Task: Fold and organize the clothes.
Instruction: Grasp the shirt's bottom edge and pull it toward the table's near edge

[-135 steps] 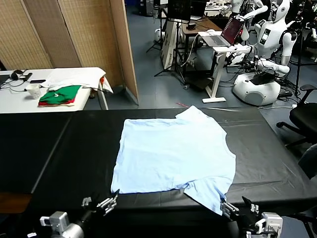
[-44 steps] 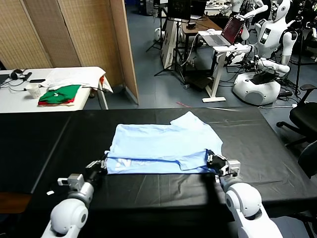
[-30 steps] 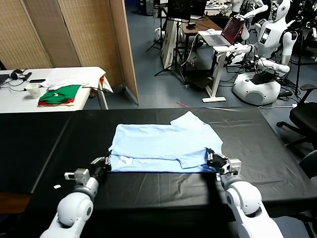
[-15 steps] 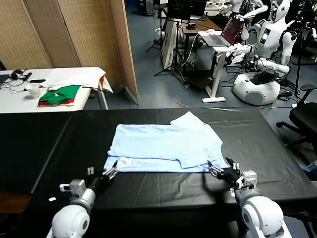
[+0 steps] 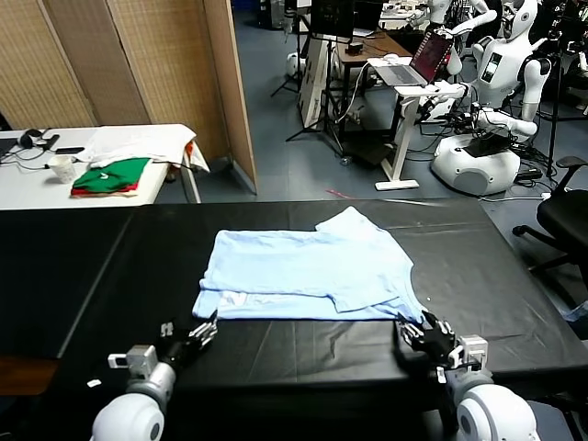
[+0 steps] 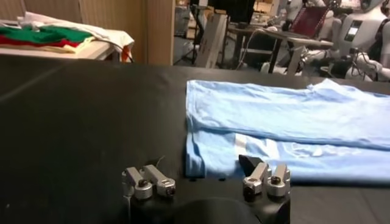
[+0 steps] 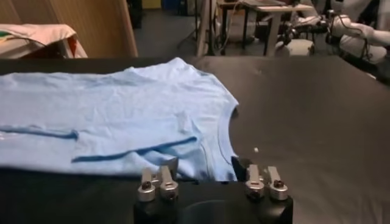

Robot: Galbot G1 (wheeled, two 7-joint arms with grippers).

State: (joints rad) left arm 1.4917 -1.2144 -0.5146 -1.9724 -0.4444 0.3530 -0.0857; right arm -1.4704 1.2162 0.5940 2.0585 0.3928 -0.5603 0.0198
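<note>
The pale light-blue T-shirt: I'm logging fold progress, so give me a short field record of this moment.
garment: pale light-blue T-shirt, folded in half with the fold at the far side, flat on black table
lettering: white print showing on the lower layer
left gripper: open, empty, beside shirt's near corner
right gripper: closing on the cloth at the other near corner

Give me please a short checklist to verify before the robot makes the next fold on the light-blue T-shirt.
1. Light-blue T-shirt lies folded once on the black table, upper layer's loose edge toward the near side, white lettering showing: ok.
2. Left gripper open, holding nothing, just before the shirt's near corner: ok.
3. Right gripper closing on the cloth at the shirt's near edge: ok.
4. Layer edges even: not ok, the upper layer stops short of the shirt's near edge, and a sleeve sticks out at the far side.
5. Shirt fully on the table: ok.
</note>
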